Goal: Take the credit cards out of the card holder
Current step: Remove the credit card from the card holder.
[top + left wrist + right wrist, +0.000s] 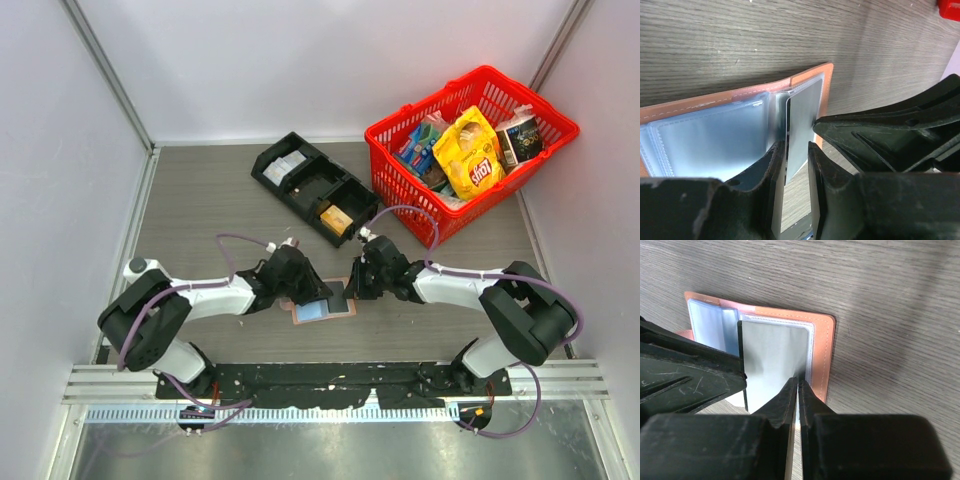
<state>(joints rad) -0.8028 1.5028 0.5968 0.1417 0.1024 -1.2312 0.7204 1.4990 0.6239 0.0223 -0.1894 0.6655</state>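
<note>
The 2 arms reach inward over the card holder (822,355); right gripper (797,382) is shut against a card (772,360) pocket; left gripper (796,150) straddles it, slightly spread.

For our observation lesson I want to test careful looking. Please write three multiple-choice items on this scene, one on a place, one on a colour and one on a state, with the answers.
1. Where is the card holder?
A. in the basket
B. on the table, between the left gripper and the right gripper
C. in the black tray

2. What colour is the basket?
A. red
B. green
C. white

3. The card holder is
A. folded shut
B. standing on edge
C. lying open

Answers:
1 B: the top view shows it on the wood between the two sets of fingertips.
2 A: its mesh walls are red.
3 C: both wrist views show its inside facing up.
</note>
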